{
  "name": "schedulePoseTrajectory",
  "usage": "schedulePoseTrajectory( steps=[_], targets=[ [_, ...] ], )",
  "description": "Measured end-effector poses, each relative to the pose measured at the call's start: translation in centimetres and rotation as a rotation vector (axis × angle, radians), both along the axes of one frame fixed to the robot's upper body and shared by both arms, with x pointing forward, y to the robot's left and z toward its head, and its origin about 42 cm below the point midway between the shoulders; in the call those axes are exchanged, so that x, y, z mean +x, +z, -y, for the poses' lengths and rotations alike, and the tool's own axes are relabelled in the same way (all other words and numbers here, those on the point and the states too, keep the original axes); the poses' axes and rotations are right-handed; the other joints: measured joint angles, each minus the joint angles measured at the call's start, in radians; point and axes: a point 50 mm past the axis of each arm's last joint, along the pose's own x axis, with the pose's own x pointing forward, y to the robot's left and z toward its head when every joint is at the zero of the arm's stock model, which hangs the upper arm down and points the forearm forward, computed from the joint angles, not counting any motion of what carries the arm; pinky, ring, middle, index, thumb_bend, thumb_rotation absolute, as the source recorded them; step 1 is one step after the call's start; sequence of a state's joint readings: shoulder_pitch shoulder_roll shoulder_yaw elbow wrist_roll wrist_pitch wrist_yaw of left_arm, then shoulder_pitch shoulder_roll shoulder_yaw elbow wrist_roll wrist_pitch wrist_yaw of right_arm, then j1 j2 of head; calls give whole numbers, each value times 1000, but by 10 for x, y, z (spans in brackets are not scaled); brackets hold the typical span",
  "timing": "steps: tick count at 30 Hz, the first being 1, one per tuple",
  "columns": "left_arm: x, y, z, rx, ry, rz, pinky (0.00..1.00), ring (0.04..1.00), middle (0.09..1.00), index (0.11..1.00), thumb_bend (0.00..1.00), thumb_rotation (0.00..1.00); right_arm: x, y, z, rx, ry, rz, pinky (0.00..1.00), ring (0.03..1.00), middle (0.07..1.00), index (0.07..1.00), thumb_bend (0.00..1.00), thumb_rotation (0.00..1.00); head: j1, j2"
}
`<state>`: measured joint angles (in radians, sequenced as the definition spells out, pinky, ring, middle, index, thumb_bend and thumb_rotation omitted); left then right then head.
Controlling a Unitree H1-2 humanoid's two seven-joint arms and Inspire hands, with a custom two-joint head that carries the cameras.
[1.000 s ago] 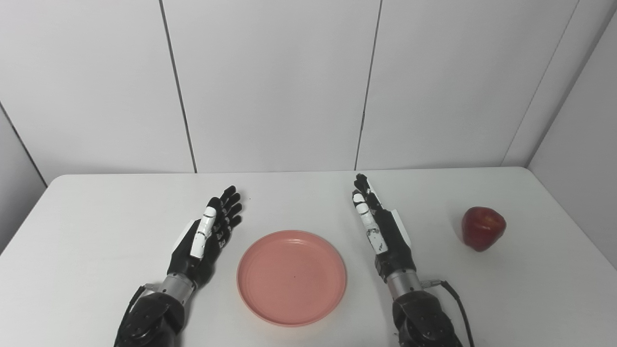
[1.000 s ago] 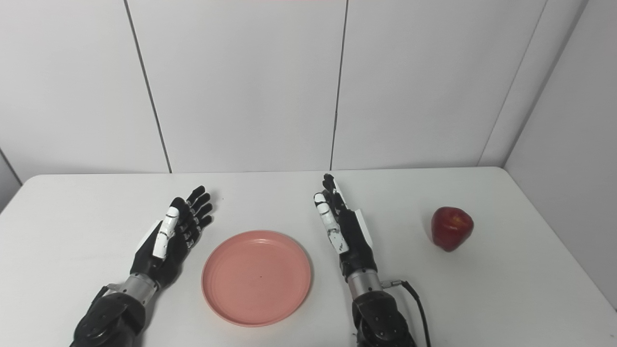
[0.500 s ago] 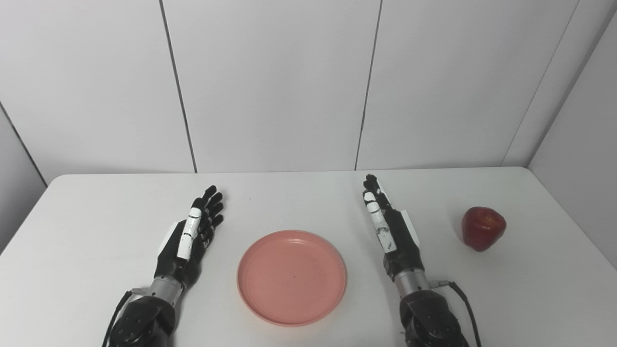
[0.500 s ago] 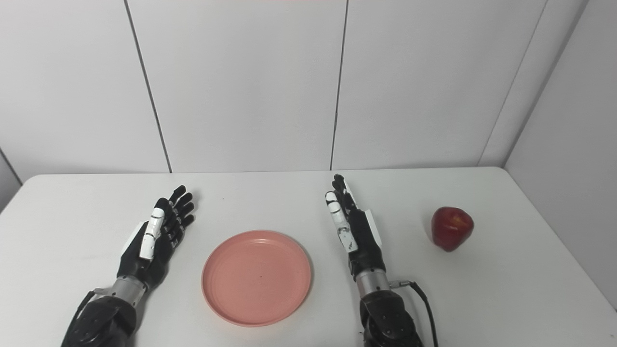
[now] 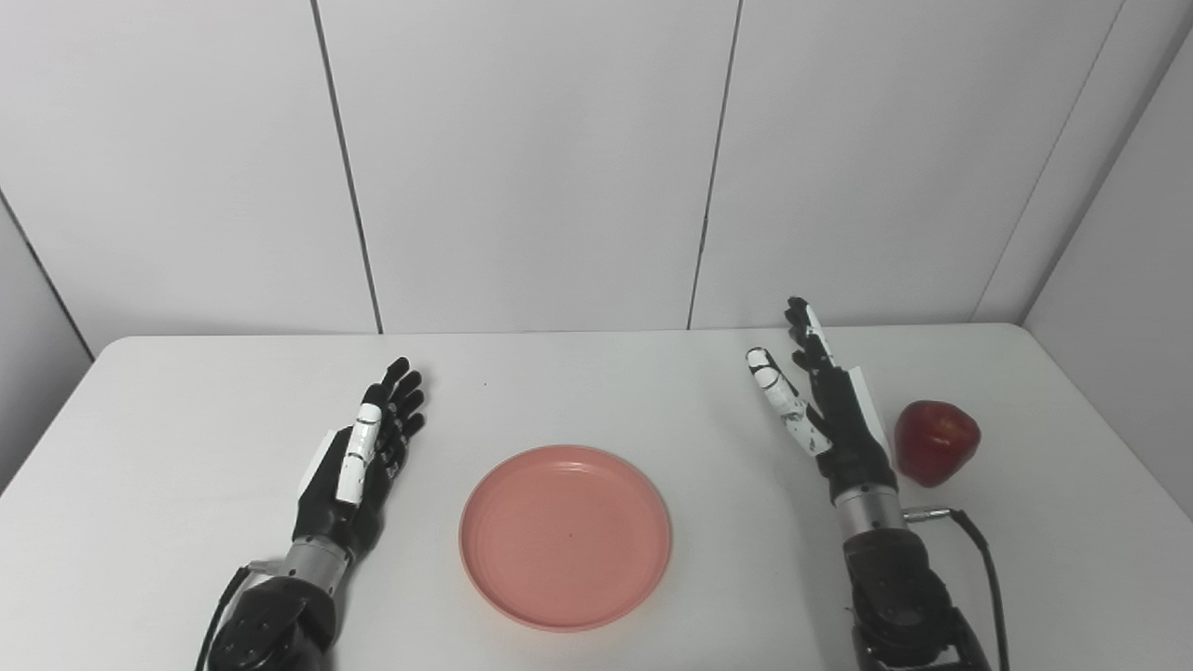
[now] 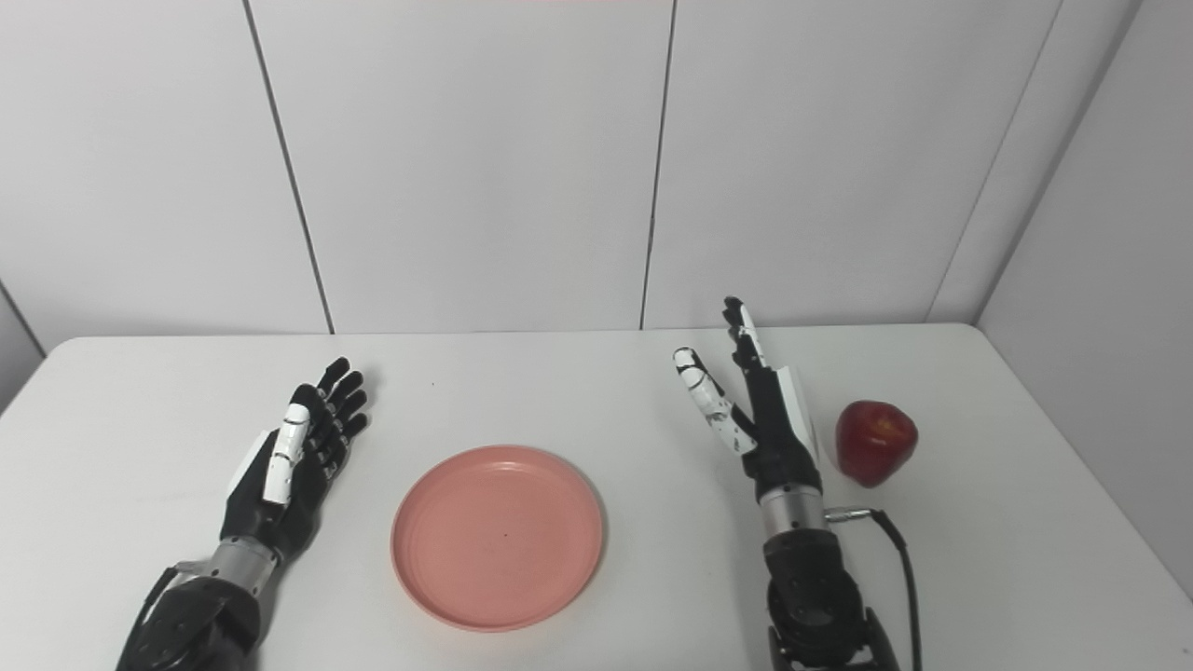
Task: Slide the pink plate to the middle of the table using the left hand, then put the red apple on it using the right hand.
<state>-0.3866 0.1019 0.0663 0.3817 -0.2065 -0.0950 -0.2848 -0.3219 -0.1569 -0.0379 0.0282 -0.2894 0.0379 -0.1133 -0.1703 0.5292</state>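
The pink plate (image 5: 565,536) lies empty on the white table (image 5: 186,485), near the middle and toward the front edge. The red apple (image 5: 936,441) stands at the right side of the table. My left hand (image 5: 359,457) is open and empty, left of the plate and apart from it. My right hand (image 5: 820,410) is open and empty, fingers spread and raised, just left of the apple with a small gap between them. Both hands also show in the right eye view, the left hand (image 6: 294,457) and the right hand (image 6: 760,415).
White wall panels (image 5: 522,158) stand behind the table, and a side wall (image 5: 1118,233) closes in on the right. A black cable (image 5: 974,540) runs from my right wrist. Bare table lies between the plate and the back edge.
My right hand has moved right and up, from beside the plate to just left of the apple, thumb spread. My left hand has drawn back to the left, away from the plate.
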Motion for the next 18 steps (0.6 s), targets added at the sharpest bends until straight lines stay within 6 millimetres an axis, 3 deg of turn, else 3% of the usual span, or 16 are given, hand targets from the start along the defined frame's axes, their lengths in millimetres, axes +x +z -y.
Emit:
schedulePoseTrajectory(
  steps=[3, 9, 10, 11, 13, 15, 18],
  targets=[
    [1, 0, 0, 0, 0, 0, 1000, 1000, 986, 973, 652, 1000, 2, 9, 15, -56, -56, 10, 898, 930, 937, 946, 760, 659, -14, -5],
    [1, 0, 0, -4, 1, 0, 1000, 1000, 991, 972, 630, 1000, 2, 18, 46, -129, -157, 5, 885, 941, 955, 941, 824, 581, -40, -12],
    [1, 0, -1, -6, 2, 0, 1000, 1000, 992, 973, 627, 1000, 2, 18, 49, -138, -173, -6, 884, 942, 957, 940, 832, 573, -76, -17],
    [1, 0, -1, -9, 2, -1, 1000, 1000, 998, 983, 619, 1000, 2, 18, 51, -145, -190, -16, 860, 937, 957, 934, 843, 562, -128, -24],
    [1, 0, -2, -21, 0, 0, 1000, 1000, 1000, 990, 616, 1000, 2, 17, 52, -171, -228, -33, 843, 932, 957, 937, 842, 544, -137, -26],
    [2, 0, -3, -31, -8, 0, 1000, 1000, 1000, 993, 617, 1000, 2, 16, 51, -193, -249, -49, 808, 914, 948, 939, 849, 535, -210, -46],
    [7, 0, -7, -36, -18, 15, 1000, 1000, 1000, 999, 625, 1000, 4, 16, 46, -229, -266, -69, 757, 882, 933, 941, 862, 515, -244, -52]
  ],
)
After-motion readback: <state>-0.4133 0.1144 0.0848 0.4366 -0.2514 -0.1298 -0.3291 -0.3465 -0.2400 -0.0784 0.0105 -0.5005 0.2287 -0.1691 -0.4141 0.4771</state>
